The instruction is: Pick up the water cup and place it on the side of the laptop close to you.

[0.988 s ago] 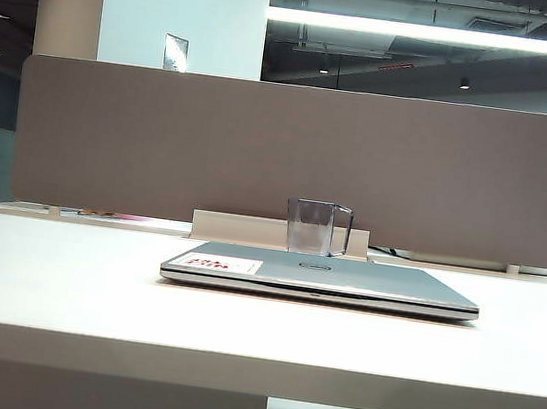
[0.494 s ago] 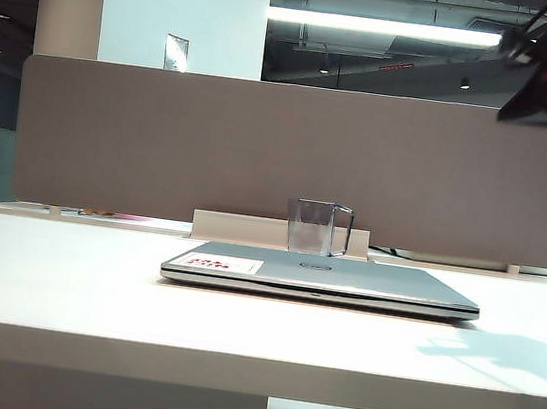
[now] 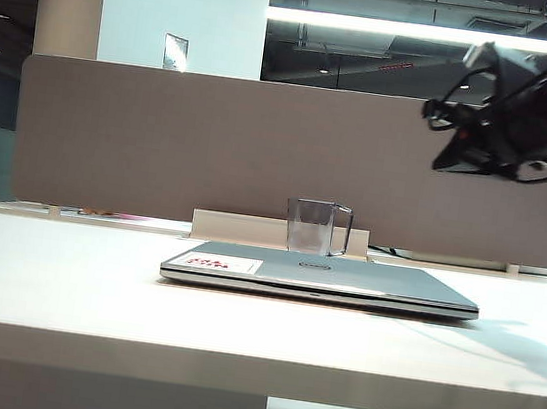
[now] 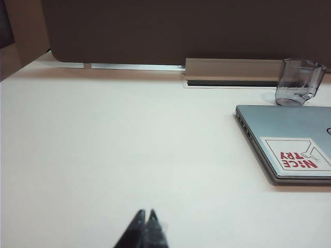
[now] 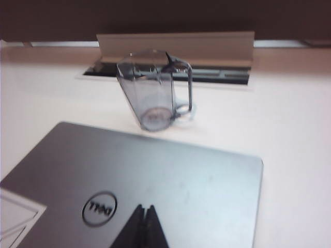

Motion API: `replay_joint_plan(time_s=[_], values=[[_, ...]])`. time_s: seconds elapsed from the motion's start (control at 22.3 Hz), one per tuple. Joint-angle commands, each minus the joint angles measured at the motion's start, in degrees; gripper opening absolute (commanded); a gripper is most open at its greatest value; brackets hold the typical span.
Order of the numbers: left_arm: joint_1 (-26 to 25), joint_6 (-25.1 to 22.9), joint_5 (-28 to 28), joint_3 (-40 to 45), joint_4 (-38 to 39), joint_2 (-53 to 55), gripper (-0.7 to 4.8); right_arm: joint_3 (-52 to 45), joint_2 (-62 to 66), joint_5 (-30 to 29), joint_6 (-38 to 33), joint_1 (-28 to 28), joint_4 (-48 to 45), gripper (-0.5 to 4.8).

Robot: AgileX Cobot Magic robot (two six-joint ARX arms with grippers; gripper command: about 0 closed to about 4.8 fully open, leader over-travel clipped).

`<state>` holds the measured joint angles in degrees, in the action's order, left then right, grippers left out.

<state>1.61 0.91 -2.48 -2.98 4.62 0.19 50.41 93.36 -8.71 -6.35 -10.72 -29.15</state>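
The water cup is a clear faceted mug with a side handle. It stands upright on the white table just behind the closed silver laptop, on its far side. My right gripper is shut and empty, high in the air above the laptop's right part, well short of the cup. My left gripper is shut and empty over bare table, left of the laptop; the exterior view does not show it.
A brown divider panel runs along the back of the white table. A beige cable-slot flap stands right behind the cup. The laptop lid carries a white-and-red sticker at its near-left corner.
My right arm has swung into the exterior view from the upper right and moved left and down towards the laptop. The cup, laptop and left gripper have not moved.
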Motion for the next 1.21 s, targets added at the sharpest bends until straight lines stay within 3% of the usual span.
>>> replay_joint_plan(time_s=[0.04,0.67,0.9,1.21], values=[[0.1,0.0,-0.1,0.0,-0.3,0.0,-0.04,5.3,5.0,-0.7,0.0,0.0,-1.6,-0.01],[0.1,-0.1,-0.1,0.0,-0.4,0.0,-0.03,26.7,24.5,-0.7,0.7,-1.9,-1.1,0.01],[0.1,-0.1,-0.1,0.0,-0.3,0.0,-0.03,34.9,31.5,-0.6,0.7,-2.5,-0.6,0.96],[0.1,-0.1,-0.1,0.0,-0.3,0.0,-0.03,47.6,41.6,0.4,0.9,-2.5,4.5,0.96]])
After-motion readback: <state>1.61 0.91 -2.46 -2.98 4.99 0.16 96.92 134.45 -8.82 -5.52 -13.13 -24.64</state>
